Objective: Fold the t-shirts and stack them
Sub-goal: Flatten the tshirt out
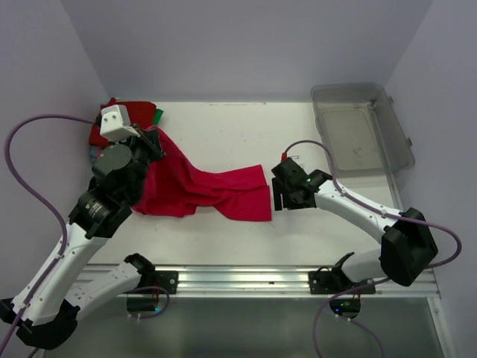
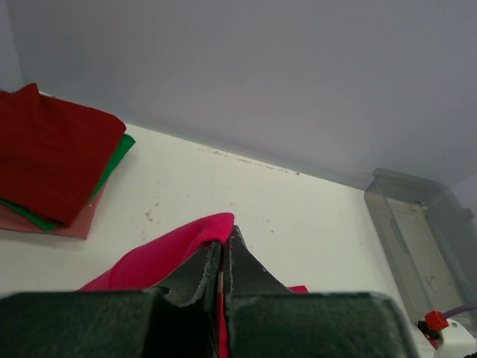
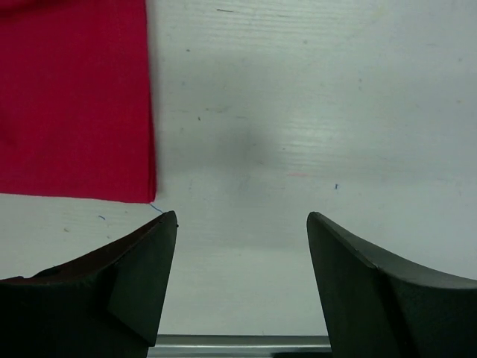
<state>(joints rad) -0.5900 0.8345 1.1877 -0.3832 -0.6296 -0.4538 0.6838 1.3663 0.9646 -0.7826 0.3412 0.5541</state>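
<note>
You are looking down on a white table (image 1: 223,134) boxed in by pale lavender walls (image 1: 246,45).

The crimson-pink t-shirt (image 1: 209,190) lies unfolded across the left-centre of the overhead frame. It runs in rumpled folds from the upper left down to a flat edge near the middle. Its upper-left end is lifted off the table, because your left gripper (image 1: 153,142) is pinched on it there. In the left wrist view the left gripper (image 2: 226,235) has its fingers pressed together, with a strip of the pink cloth (image 2: 160,253) caught between them.

The folded stack sits in the upper left corner of the overhead frame, just behind that arm. The left wrist view shows it at the left edge: a dark red t-shirt (image 2: 52,156) on top, a green t-shirt (image 2: 112,160) under it, and a salmon-pink t-shirt (image 2: 74,224) at the bottom.

Your right gripper (image 1: 279,198) is just right of the spread shirt's right edge, at centre frame. From the right wrist its fingers stand wide apart (image 3: 242,220) with only bare table between them. The shirt's corner (image 3: 74,97) fills the upper left of that view, clear of both fingers.

A clear grey plastic bin (image 1: 361,130) lies at the upper right of the overhead frame, well apart from the shirts.
</note>
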